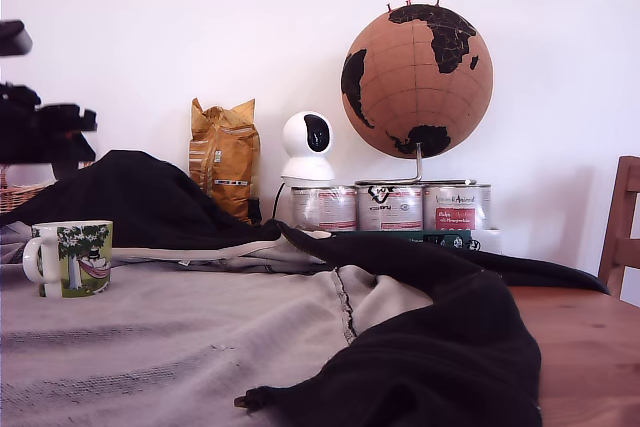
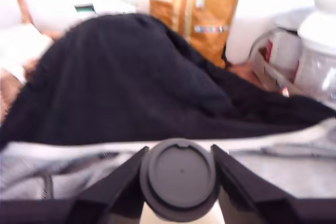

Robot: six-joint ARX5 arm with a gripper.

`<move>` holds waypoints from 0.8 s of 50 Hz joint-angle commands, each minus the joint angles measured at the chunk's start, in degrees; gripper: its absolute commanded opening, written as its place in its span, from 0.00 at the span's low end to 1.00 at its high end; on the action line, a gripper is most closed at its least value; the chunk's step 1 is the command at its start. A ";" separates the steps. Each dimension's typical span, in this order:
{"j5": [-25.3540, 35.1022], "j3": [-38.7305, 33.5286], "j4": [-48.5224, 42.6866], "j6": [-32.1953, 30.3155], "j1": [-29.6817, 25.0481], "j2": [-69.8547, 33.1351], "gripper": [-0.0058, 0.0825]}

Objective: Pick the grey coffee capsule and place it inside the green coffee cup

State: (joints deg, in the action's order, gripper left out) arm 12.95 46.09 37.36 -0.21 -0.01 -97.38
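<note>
In the wrist view my gripper [image 2: 179, 150] is shut on the grey coffee capsule [image 2: 179, 179]. The capsule's round flat face is toward the camera and a black finger [image 2: 123, 182] presses each side of it. The green coffee cup [image 1: 72, 257], a white-handled mug with a tree and hammock print, stands upright on the grey cloth at the exterior view's left. Dark parts of my arm [image 1: 45, 132] show above the mug at that view's left edge. The gripper and capsule cannot be made out there. The mug's pale inside shows just below the capsule in the wrist view.
A black garment [image 1: 430, 337] and a grey cloth [image 1: 190, 347] lie over the wooden table [image 1: 590, 347]. Behind stand a yellow bag [image 1: 224, 157], a white camera [image 1: 307, 147], three silver tins [image 1: 390, 207] and a cork globe [image 1: 417, 67]. A chair [image 1: 622, 232] is at the right edge.
</note>
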 commanded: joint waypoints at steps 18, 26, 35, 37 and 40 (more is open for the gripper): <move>1.20 1.88 -1.49 -0.26 -0.33 -1.75 0.73; 1.55 2.54 -6.49 -0.24 -0.52 2.58 0.54; 2.05 2.54 -15.54 0.24 -0.52 11.08 0.06; 2.08 2.54 -17.55 0.39 -0.52 13.16 0.05; 2.08 2.54 -21.03 0.37 -0.52 16.24 0.05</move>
State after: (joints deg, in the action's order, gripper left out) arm 14.94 48.12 18.26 -0.16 -0.34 -83.00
